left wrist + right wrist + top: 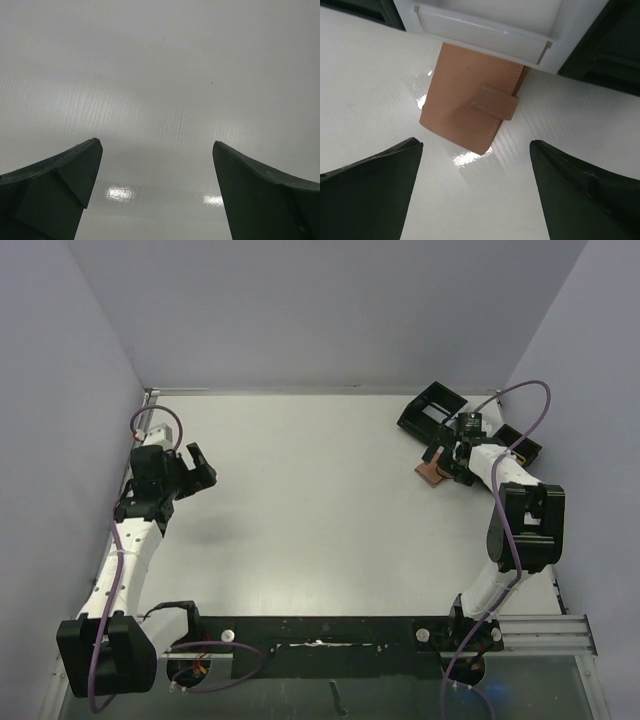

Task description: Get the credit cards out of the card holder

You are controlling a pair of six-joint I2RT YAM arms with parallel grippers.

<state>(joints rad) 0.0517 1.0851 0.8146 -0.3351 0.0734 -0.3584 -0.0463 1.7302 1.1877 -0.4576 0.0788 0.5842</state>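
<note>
Jaws wide and empty, the left gripper [192,468] hangs over bare tabletop [320,510]. Far right, the card holder [470,100] lies shut, tab fastened, one end at the tray [430,405]. The right gripper [475,145] hovers released above it. It looks like soft, light leather, so I'd pinch the tab side.

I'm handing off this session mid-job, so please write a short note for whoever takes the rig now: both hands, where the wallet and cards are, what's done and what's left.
Left hand: open, empty, over bare table on the left side.
Right hand: open, empty, poised at the near end of the card holder, not gripping it.
The card holder lies flat at the far right, closed with its tab fastened. Its far end meets the white middle of the tray.
No credit cards in view.
Done: nothing yet.
Left: open the holder and take the cards out.
</note>
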